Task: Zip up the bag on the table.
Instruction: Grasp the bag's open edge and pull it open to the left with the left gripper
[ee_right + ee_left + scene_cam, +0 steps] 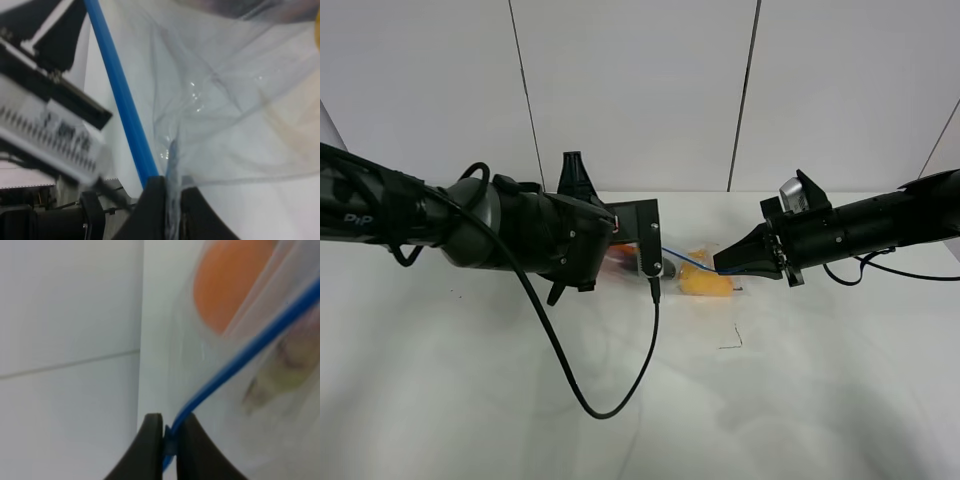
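A high view shows a white table (620, 430) with two black robot arms reaching toward each other over its middle. The left arm (510, 235) comes in first, bulky, with a black cable (620, 400) looping down from it onto the tabletop. Its wrist hardware hides most of the left gripper (169, 437) from above. That arm's own camera shows the two dark fingertips pressed together, pinching the blue zipper strip (240, 357) at one end of the bag (220, 390). From that pinch the strip runs away from the fingers in a taut line across clear, crinkled plastic. Beyond it a round orange item (225, 282) shows through the bag, blurred, and beside the strip lies a pale purplish-green shape (292, 352) too soft to identify. From above, the bag hangs between the two grippers, its left end hidden by the left wrist, with a yellow piece (704, 284) visible just in front of the right fingertips. Whether the bag rests on the table or is lifted clear cannot be told. The right gripper (171, 200) is also clamped, its fingertips gripping a fold of plastic right beside the strip. Whether they hold the strip itself is unclear. The right arm (880, 228) runs off the frame's edge.
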Available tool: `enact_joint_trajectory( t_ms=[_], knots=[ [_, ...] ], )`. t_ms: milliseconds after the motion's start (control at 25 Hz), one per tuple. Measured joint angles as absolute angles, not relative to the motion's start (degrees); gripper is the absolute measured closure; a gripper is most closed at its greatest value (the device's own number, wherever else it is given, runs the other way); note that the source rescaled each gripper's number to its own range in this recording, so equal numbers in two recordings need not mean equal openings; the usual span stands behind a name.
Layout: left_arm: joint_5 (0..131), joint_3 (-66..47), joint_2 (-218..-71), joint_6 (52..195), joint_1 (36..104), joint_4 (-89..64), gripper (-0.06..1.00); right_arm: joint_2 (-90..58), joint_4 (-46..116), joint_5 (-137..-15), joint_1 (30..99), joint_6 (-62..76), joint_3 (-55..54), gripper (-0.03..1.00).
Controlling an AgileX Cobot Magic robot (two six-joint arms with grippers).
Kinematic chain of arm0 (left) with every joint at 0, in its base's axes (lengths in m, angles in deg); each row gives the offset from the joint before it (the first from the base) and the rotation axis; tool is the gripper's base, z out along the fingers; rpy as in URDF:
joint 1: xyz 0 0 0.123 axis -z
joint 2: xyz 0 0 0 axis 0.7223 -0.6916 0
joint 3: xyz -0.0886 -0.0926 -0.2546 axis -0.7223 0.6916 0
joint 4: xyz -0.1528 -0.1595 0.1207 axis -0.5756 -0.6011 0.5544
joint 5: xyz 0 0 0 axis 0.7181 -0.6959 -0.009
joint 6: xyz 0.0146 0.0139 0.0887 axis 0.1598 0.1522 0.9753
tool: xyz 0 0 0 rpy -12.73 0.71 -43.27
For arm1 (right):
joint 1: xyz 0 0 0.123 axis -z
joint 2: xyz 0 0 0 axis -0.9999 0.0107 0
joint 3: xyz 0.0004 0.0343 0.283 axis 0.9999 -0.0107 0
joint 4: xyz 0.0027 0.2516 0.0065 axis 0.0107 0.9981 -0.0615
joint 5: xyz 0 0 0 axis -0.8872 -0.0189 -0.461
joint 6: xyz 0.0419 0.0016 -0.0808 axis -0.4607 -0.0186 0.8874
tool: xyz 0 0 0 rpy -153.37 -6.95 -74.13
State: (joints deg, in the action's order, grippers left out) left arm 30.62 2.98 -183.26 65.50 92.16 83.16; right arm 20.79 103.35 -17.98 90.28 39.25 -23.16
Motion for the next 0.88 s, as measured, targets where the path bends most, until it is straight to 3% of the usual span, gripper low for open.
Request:
enact_joint_trajectory(
  t_ms=[880],
  knots=[
    [31.2, 3.0, -183.3, 66.3, 83.1, 83.1, 0.94, 20.8, 103.0, -17.0, 90.3, 39.3, -23.2, 0.97]
  ],
)
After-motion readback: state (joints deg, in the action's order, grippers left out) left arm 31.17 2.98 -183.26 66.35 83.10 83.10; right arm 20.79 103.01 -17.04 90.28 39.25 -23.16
